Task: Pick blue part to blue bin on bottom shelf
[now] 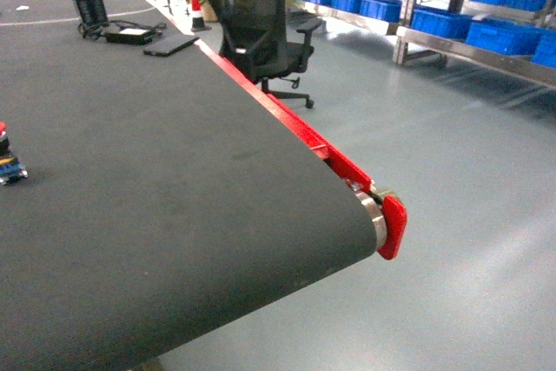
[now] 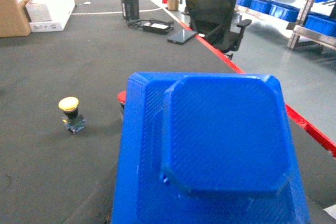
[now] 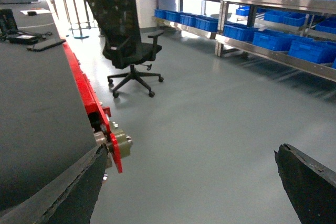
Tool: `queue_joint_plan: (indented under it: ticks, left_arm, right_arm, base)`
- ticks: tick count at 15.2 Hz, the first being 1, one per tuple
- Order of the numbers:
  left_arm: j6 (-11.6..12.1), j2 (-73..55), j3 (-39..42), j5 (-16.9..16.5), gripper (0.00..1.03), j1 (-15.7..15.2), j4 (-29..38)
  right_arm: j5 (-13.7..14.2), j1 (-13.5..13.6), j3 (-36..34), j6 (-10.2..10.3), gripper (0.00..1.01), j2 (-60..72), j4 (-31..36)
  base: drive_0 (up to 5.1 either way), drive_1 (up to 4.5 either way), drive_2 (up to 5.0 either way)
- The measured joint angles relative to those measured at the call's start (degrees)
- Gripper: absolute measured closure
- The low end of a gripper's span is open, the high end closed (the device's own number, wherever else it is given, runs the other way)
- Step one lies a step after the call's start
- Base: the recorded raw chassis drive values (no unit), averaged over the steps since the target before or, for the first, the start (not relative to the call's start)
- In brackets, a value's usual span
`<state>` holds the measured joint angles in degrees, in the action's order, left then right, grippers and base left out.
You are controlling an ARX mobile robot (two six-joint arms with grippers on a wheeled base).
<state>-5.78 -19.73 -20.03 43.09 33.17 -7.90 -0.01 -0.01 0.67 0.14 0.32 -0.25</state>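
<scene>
Progress: early | blue part (image 2: pixel 210 150) filling your left wrist view, seemingly clamped in the left claw over the table (image 2: pixel 63 171) | right claw gaping empty | bottom shelf (image 1: pixel 473 45) awaiting.

A big black belt (image 1: pixel 174 180) with a red edge (image 1: pixel 287 119) holds the things. On it stand a yellow button (image 2: pixel 70 109) and a red button (image 2: pixel 121 97), and far back lie a flat black slab (image 2: pixel 182 35), a black box with cords (image 2: pixel 152 26), a white box (image 2: pixel 50 14) and a brown box (image 2: pixel 13 3). On the gray floor (image 3: pixel 210 114) stand a black chair (image 3: pixel 123 40) and steel shelves (image 3: pixel 262 48) with blue bins (image 3: pixel 310 51).
</scene>
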Motion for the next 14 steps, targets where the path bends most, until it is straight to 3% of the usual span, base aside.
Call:
queue_joint_plan:
  ticks: [14]
  left_arm:
    - [0.00, 0.00, 0.00, -0.02, 0.59, 0.00, 0.00]
  right_arm:
    - [0.00, 0.00, 0.00, 0.00, 0.03, -0.02, 0.00]
  base:
    - [-1.6, -1.60, -1.6]
